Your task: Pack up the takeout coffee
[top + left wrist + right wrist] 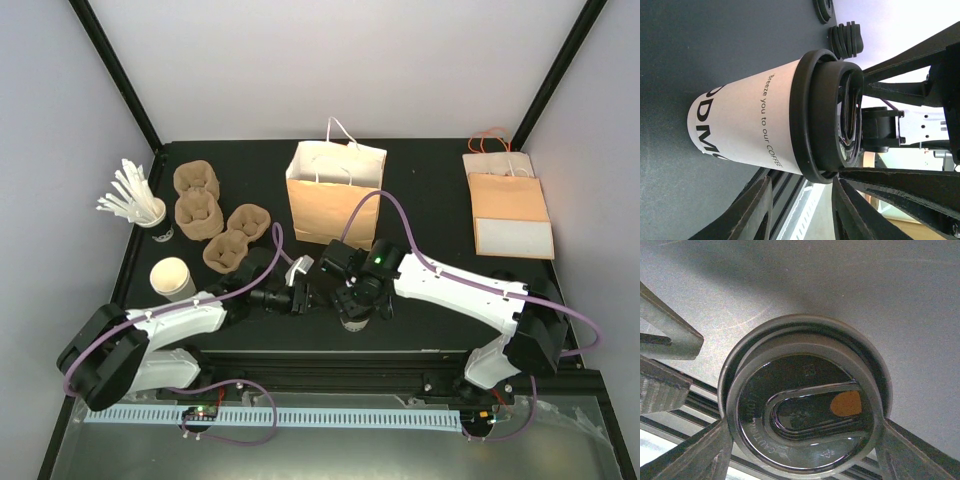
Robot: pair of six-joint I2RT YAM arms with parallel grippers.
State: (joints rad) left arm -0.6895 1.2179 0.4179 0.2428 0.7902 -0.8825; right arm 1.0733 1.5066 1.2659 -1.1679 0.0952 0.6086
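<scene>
The takeout coffee (pixel 755 127) is a white paper cup printed "Breeze you to our COFFEE", with a round black lid (pixel 805 395). It stands on the dark table near the front edge. My right gripper (pixel 805 429) comes down over it, one finger pressed against each side of the lid rim. In the top view the right gripper (pixel 355 300) hides most of the cup (pixel 352 320). My left gripper (pixel 801 186) is level with the cup on its left, jaws apart with nothing between them, and the cup is just beyond its tips. The brown paper bag (pixel 335 190) stands open behind.
Flat folded bags (pixel 508 205) lie at the back right. Brown pulp cup carriers (pixel 215 215), a dark cup of white stirrers (pixel 140 205) and a stack of plain white cups (pixel 172 278) fill the left side. The table's front rail (pixel 330 362) is just in front of the cup.
</scene>
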